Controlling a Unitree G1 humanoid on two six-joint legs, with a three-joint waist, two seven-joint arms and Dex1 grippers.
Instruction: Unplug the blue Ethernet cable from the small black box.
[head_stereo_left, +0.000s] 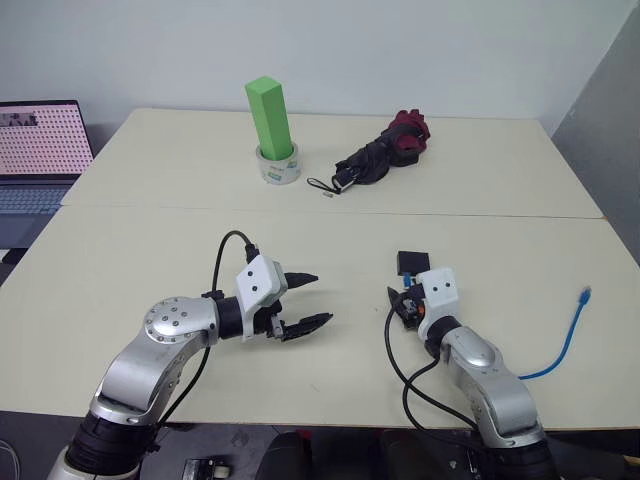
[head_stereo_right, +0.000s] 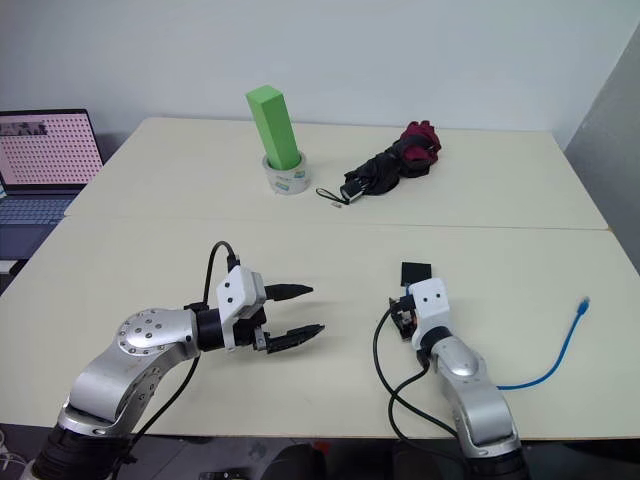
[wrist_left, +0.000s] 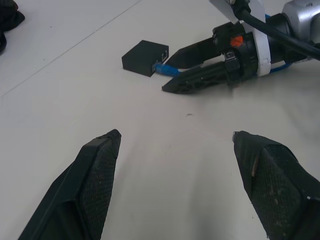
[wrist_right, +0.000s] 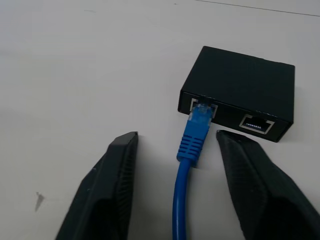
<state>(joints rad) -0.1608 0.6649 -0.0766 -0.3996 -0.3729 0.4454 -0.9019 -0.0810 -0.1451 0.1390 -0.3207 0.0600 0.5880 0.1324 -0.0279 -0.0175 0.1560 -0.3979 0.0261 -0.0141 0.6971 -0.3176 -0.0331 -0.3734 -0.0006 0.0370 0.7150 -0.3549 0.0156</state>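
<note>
i see one small black box (wrist_right: 239, 91) lying flat on the table (head_stereo_left: 150, 250), just past the tips of my right gripper (wrist_right: 177, 145), with two ports on the side facing it. one blue ethernet cable (wrist_right: 187, 165) is plugged into one of those ports, the one nearer the gripper's centre line; the second port beside it is bare. the cable's boot runs back between the two black fingers (wrist_right: 107, 185), which stand apart on either side of it and are not touching it, so the right gripper is spread around the cable, with nothing pinched. the cord trails back under the right arm and its free plug end (head_stereo_left: 586, 294) lies on the table well off to that arm's outer side. my left gripper (head_stereo_left: 305, 300) hovers to the left of the right one, well apart from the box, its fingers spread wide and holding nothing. farther across the table from both grippers i count one green block (head_stereo_left: 270, 118) standing upright in one roll of tape (head_stereo_left: 278, 166), one folded black-and-red umbrella (head_stereo_left: 385, 152), and one laptop (head_stereo_left: 35, 150) at the left edge. i can read no writing on the box or the tape.
</note>
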